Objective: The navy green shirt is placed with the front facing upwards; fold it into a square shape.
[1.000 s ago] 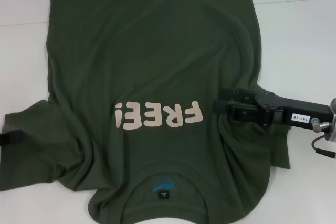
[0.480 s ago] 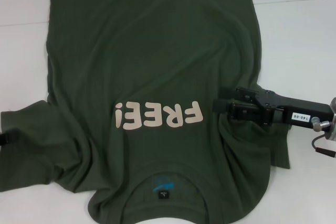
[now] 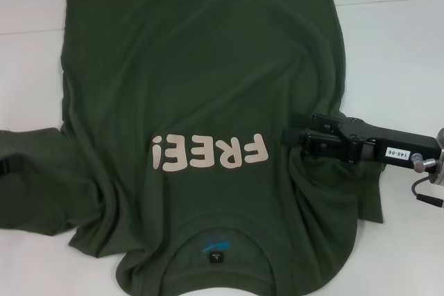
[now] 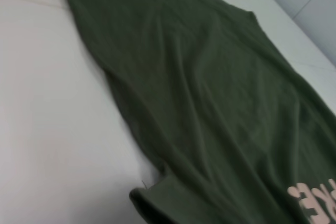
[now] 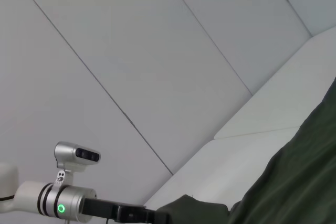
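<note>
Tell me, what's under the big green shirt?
The navy green shirt lies on a white table, bare around it. The right gripper hovers over the cloth. What lies beneath the shirt is covered.

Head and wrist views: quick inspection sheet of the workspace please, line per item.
Surface: white table, bare around the shirt.
Job's things: navy green shirt lies front up, "FREE" lettering showing, collar nearest the robot, still unfolded, wrinkled at both sleeves.
Clutter: nothing seen.
Grippers: right gripper hovers over the shirt's right sleeve area beside the lettering; left gripper at the left sleeve edge, mostly outside the head view.
Cables: grey cable at the right wrist.
Surroundings: white panelled wall.
</note>
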Robot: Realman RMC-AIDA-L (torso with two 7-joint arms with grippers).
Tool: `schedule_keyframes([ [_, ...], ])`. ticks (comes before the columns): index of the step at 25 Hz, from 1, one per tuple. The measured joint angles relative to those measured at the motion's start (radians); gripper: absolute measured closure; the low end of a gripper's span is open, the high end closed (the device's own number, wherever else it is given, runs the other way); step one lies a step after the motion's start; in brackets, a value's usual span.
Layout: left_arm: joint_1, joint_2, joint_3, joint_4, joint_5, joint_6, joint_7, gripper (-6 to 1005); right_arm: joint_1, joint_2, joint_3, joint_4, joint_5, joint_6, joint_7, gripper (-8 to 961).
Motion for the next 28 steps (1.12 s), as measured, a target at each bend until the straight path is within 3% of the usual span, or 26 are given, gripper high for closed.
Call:
schedule_keyframes([
  [19, 0.015, 0.027, -0.013, -0.046, 0.027, 0.001, -0.02, 964, -0.002, 0.002, -0.001, 0.002, 0.0, -0.003, 0.001, 42],
  [25, 0.01, 0.028, -0.013, -0.082, 0.036, -0.006, -0.047, 958, -0.002, 0.002, 0.0, 0.003, 0.0, -0.009, 0.001, 42],
  [28, 0.003, 0.016, -0.013, -0.101, 0.032, 0.005, -0.064, 955, -0.001, 0.002, 0.0, 0.003, 0.0, -0.009, 0.001, 41],
])
